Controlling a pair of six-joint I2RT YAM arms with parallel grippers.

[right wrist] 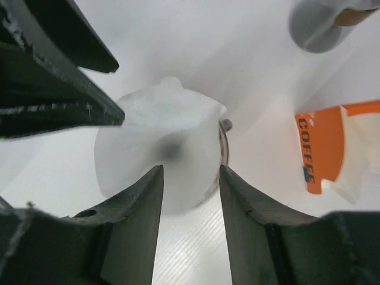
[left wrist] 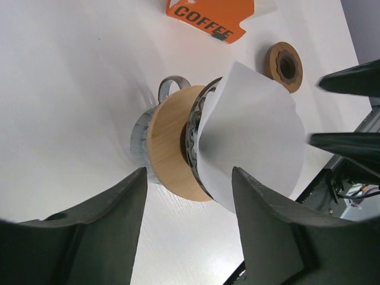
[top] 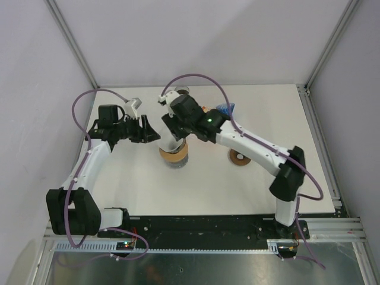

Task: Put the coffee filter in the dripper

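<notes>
seating the white coffee filter (left wrist: pixel 249 136), which stands as a loose cone in the wood-collared dripper (left wrist: pixel 172 148) mid-worktop (left wrist: pixel 71 89); right pincer (right wrist: pixel 190 172) hovers just above it, fingers apart, left pincer (left wrist: pixel 189 173) also apart alongside; next likely a gentle downward nudge, then a clean lift away

Word: "COFFEE", in black capitals.
Carrier: orange packet (left wrist: pixel 208 16), which lay beyond the left pincer (left wrist: pixel 189 177).
Right wrist view: read "COFFEE" running downward, to the right of the right pincer (right wrist: pixel 190 171).
</notes>
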